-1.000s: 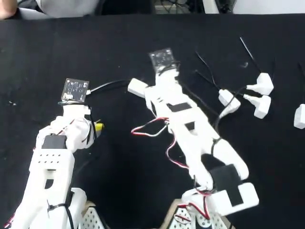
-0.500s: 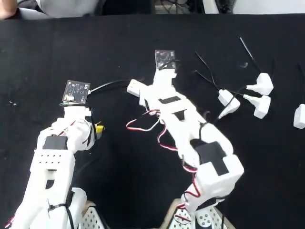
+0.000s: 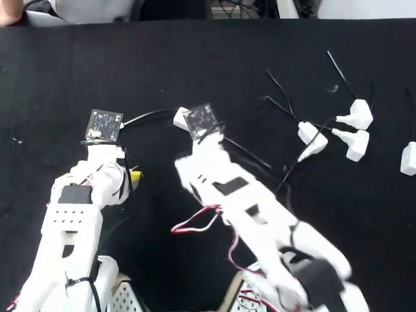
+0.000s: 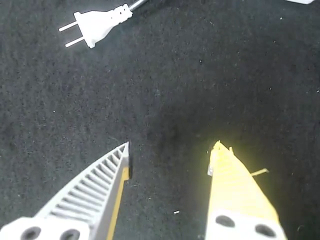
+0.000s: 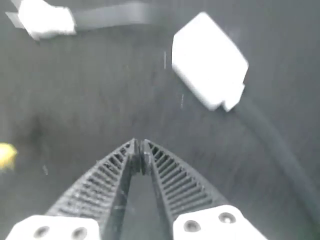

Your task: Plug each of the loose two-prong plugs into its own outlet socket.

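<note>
- A white outlet socket block (image 3: 182,117) lies near the middle of the black table (image 3: 58,58). A black cable (image 3: 148,116) runs from beside it toward the left arm.
- The right gripper (image 5: 139,146) hangs just short of the block. Its dark ribbed jaws are pressed together with nothing between them, and the block sits beyond the tips, apart from them.
- From above, the right arm's wrist board (image 3: 201,120) overlaps the block's edge.
- A loose white two-prong plug (image 4: 97,26) lies flat on the table on the left arm's side of the block. Its prongs point away from the block and its cable leads back toward it.
- The left gripper (image 4: 172,146) hovers over bare table, farther from the block than the plug and well short of the plug itself. Its jaws are spread wide and hold nothing: one white ribbed finger (image 4: 107,170) and one yellow finger (image 4: 232,180).
- On the far side of the block from the plug, well apart, lies a cluster of white cabled pieces (image 3: 356,144). They are too small to tell plug from socket.
</note>
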Tool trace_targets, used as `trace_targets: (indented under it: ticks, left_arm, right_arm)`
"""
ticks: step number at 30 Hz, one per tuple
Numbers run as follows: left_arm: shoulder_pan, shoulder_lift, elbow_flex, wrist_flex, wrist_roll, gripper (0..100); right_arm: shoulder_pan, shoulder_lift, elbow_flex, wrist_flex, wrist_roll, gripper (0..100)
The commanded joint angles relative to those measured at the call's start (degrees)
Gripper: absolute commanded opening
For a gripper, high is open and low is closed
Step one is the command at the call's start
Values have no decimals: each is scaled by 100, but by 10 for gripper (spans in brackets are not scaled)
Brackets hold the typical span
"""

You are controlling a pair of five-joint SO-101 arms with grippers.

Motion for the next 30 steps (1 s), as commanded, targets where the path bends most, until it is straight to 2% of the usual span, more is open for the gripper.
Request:
trace_targets:
  ticks: [1, 5, 10, 13, 19, 30]
  left_arm:
    - [40, -97, -66, -105, 53, 259]
    - [57, -97, -66, -105, 53, 259]
    - [48, -97, -57, -62, 53, 259]
    - [22, -97, -57, -62, 53, 259]
    - [22, -105, 31, -62, 26, 259]
    - [13, -105, 31, -62, 18, 259]
  right_arm:
    - [677, -822, -295, -158, -185, 61]
    - [826, -409, -892, -158, -1301, 150]
    - [809, 971, -1516, -800, -2119, 155]
    - [800, 2009, -1956, -1178, -2330, 155]
    - [747, 3503, -3081, -914, -2558, 155]
    - [730, 3785, -3609, -791, -3253, 155]
